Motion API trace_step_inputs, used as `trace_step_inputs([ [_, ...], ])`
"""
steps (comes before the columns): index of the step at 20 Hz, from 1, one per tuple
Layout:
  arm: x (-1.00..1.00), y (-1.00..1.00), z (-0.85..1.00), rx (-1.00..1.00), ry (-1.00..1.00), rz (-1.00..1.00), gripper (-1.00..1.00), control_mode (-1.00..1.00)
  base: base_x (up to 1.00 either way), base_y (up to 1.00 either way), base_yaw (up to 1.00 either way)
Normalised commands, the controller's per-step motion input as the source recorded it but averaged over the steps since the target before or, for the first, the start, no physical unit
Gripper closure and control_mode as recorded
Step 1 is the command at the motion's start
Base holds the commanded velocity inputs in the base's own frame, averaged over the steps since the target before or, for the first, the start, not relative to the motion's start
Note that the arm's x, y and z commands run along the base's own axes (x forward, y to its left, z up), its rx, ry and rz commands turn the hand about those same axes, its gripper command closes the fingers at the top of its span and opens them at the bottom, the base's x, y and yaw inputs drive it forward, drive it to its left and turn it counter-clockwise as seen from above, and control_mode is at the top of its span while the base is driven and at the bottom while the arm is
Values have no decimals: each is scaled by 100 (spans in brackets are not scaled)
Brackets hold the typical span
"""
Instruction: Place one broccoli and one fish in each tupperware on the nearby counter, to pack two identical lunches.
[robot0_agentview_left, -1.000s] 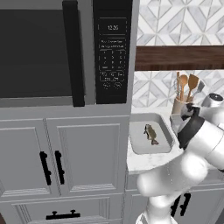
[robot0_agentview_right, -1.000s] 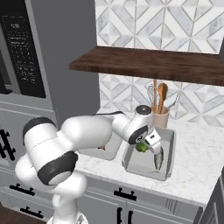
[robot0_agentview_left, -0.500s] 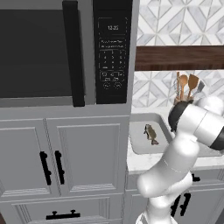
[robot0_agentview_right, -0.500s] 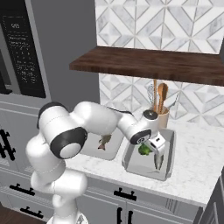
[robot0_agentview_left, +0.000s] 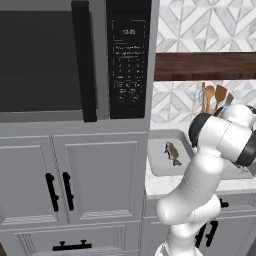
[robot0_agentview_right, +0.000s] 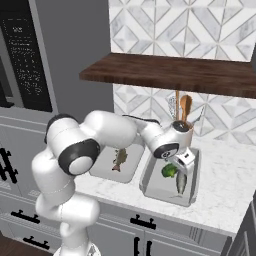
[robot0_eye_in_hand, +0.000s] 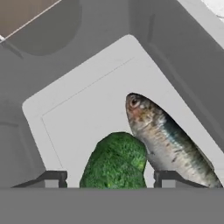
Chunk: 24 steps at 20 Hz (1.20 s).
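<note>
Two pale-grey tupperware trays sit side by side on the white counter (robot0_agentview_right: 225, 200). A fish (robot0_agentview_right: 119, 159) (robot0_agentview_left: 172, 152) lies in the left tupperware (robot0_agentview_right: 102, 172) (robot0_agentview_left: 157, 167). In the right tupperware (robot0_agentview_right: 150, 187) (robot0_eye_in_hand: 87, 113) a broccoli (robot0_agentview_right: 169, 171) (robot0_eye_in_hand: 114, 164) lies beside a second fish (robot0_agentview_right: 181, 182) (robot0_eye_in_hand: 170, 140). My gripper (robot0_agentview_right: 182, 160) (robot0_eye_in_hand: 109, 179) hangs low over that right tray and is open. The broccoli sits between the fingertips (robot0_eye_in_hand: 52, 179) with a small gap showing on each side. In the left base view my arm hides the right tray.
A tan utensil crock (robot0_agentview_right: 181, 127) (robot0_agentview_left: 212, 100) stands against the tiled wall just behind the right tray. A dark wooden shelf (robot0_agentview_right: 175, 72) hangs above the counter. A black microwave (robot0_agentview_left: 75, 55) fills the tall unit to the left.
My elbow has swung and the hand with the broccoli has edged right and lower into the right tray. The fish in the left tray has come into sight.
</note>
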Motion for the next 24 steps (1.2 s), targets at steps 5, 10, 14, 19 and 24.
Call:
trace_step_inputs([
  [5,-14,2,31,0,-8,0,-100,-100,0,0,0],
  [10,-59,9,75,-4,-18,0,-100,-100,0,0,0],
  [14,-69,27,79,-3,-4,0,-100,-100,0,0,0],
  [19,-70,66,78,0,0,8,-100,-100,0,0,0],
  [24,-46,100,57,-2,3,12,-100,-100,0,0,0],
])
